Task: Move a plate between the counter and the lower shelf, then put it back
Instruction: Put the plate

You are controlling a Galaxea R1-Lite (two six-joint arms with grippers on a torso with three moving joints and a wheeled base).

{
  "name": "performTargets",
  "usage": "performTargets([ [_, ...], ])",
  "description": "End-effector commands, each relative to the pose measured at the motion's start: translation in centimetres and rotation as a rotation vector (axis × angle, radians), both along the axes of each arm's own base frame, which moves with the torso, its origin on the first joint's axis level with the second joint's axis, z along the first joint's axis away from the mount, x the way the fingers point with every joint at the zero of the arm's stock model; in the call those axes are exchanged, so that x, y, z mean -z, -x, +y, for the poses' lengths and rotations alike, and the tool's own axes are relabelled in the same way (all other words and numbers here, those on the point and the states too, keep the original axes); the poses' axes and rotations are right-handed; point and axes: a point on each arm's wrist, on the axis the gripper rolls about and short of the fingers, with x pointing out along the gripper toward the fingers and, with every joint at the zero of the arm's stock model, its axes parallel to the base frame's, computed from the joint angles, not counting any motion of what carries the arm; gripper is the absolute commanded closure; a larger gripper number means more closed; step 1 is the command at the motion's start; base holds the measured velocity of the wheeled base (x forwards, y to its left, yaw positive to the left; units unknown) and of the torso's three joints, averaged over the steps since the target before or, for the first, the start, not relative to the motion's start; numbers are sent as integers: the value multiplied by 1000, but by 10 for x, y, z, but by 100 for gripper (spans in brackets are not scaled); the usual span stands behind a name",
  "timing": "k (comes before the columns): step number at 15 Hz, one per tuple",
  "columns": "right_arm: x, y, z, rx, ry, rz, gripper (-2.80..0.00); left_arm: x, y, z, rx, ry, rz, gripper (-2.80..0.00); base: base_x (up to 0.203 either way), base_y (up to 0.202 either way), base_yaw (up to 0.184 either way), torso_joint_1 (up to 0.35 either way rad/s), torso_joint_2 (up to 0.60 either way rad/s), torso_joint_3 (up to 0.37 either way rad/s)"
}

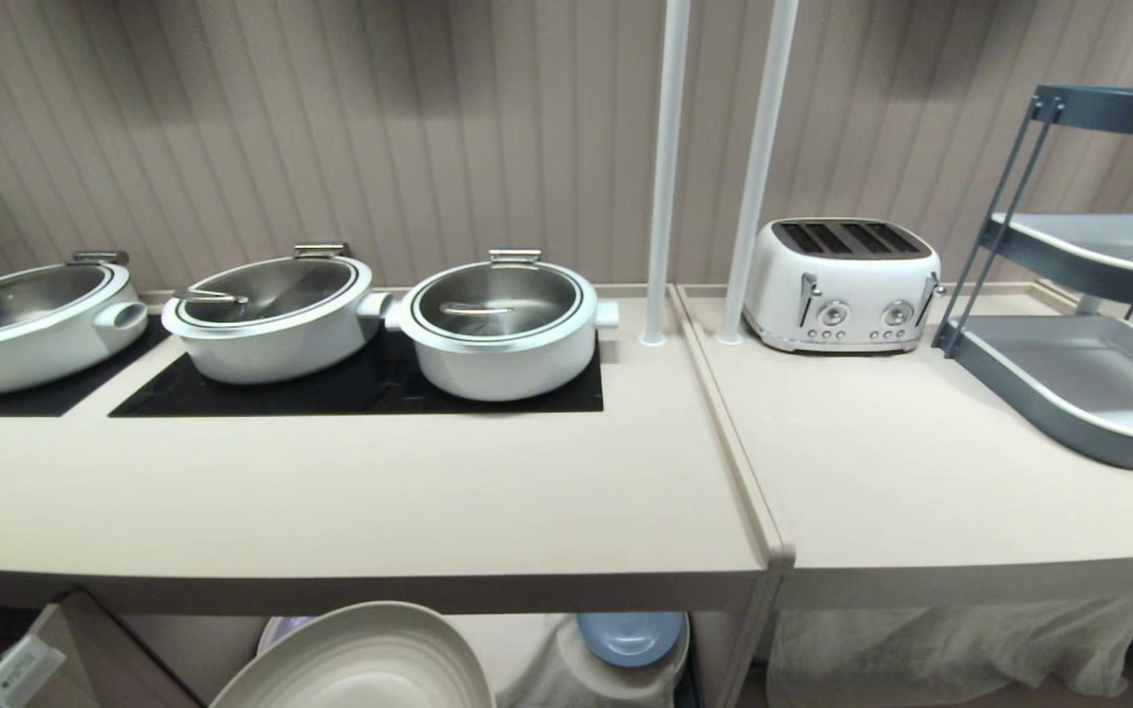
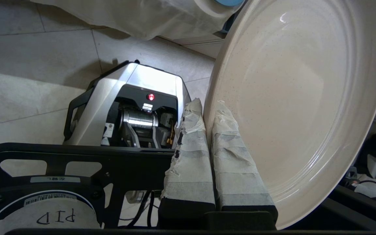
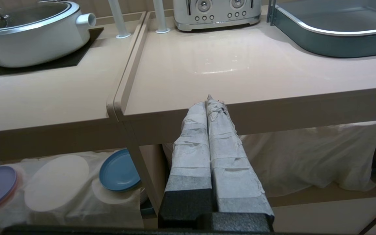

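Plate [image 2: 299, 107]: rigid, glazed, probably ceramic, so likely moderately heavy, slippery and breakable. Left pincer [image 2: 209, 130] is clenched on its rim, taped fingers [image 2: 191, 156] on either face; a rim hold is the sensible one, though the plate could tip there. In the head view the plate [image 1: 370, 664] sits at the lower centre of the frame, below the counter [image 1: 350, 501] front edge, before the lower shelf [image 3: 57, 182]. Bare counter lies in front of the pots [image 1: 503, 324]. Right pincer [image 3: 209, 107] is closed, empty, idle near the counter edge.
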Motion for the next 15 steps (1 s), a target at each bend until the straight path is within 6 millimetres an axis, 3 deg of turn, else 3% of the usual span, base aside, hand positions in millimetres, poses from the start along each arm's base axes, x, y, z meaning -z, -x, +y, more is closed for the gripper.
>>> performTargets([
  [1, 0, 0, 0, 0, -1, 1, 0, 0, 0, 0, -2, 3, 3, 0, 0, 0, 0, 0, 0, 0],
  [15, 0, 0, 0, 0, -1, 1, 0, 0, 0, 0, -1, 4, 1, 0, 0, 0, 0, 0, 0, 0],
])
